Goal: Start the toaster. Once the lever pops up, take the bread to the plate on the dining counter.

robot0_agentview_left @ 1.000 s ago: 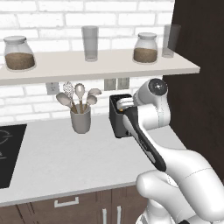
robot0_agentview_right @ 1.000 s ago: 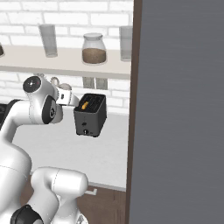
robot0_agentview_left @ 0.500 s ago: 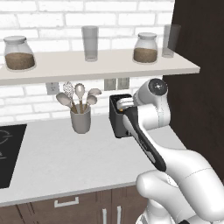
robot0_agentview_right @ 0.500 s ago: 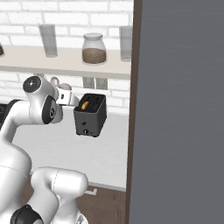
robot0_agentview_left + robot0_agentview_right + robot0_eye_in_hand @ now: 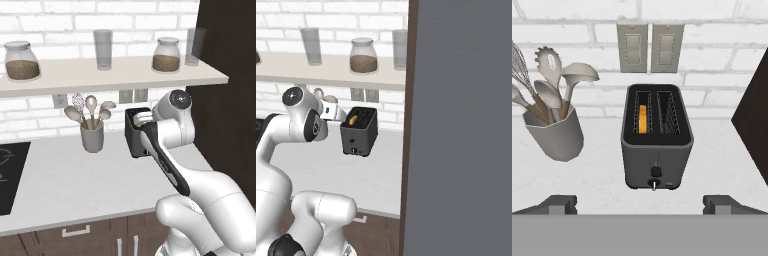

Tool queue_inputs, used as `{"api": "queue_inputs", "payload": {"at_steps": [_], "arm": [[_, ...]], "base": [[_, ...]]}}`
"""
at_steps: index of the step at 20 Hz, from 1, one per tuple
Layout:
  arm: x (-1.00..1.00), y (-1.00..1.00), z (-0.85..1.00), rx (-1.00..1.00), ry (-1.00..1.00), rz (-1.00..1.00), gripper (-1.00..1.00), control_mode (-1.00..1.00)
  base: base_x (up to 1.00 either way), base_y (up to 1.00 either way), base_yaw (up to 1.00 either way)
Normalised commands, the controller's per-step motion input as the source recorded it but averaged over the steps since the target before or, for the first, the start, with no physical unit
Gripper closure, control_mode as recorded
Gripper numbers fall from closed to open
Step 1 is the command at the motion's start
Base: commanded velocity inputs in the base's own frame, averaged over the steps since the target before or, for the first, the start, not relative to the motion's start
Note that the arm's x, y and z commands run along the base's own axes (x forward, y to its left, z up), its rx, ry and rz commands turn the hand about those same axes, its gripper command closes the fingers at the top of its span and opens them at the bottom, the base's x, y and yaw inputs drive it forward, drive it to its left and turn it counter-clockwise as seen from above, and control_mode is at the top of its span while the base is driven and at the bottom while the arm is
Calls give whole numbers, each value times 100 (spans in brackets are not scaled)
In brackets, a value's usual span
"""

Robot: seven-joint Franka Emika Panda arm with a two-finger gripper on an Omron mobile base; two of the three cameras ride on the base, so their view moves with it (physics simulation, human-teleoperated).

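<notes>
The toaster (image 5: 656, 137) stands at the back of the counter (image 5: 75, 185), near the brick wall and close to the right end, where a dark cabinet (image 5: 230, 100) rises. One slice of bread (image 5: 642, 118) sits down in its left slot as seen from the hand; the right slot holds nothing. A small knob (image 5: 655, 172) and a lever slot show on its narrow front face. No brand or writing can be read on it. The fingers (image 5: 640, 204) hang spread wide in front of the toaster, holding nothing and touching nothing. A grey cup (image 5: 556, 132) of spoons and a whisk stands to the toaster's left. Two switch plates (image 5: 650, 47) sit on the wall behind. Jars (image 5: 22, 61) and glasses (image 5: 102, 49) line the shelf (image 5: 115, 77) above
</notes>
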Motion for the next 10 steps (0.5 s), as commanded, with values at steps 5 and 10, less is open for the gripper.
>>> {"api": "queue_inputs", "payload": {"at_steps": [5, 10], "arm": [[0, 0, 0, 0, 0, 0, -100, -100], [0, 0, 0, 0, 0, 0, -100, -100]], "base": [[0, 0, 0], [0, 0, 0]]}}
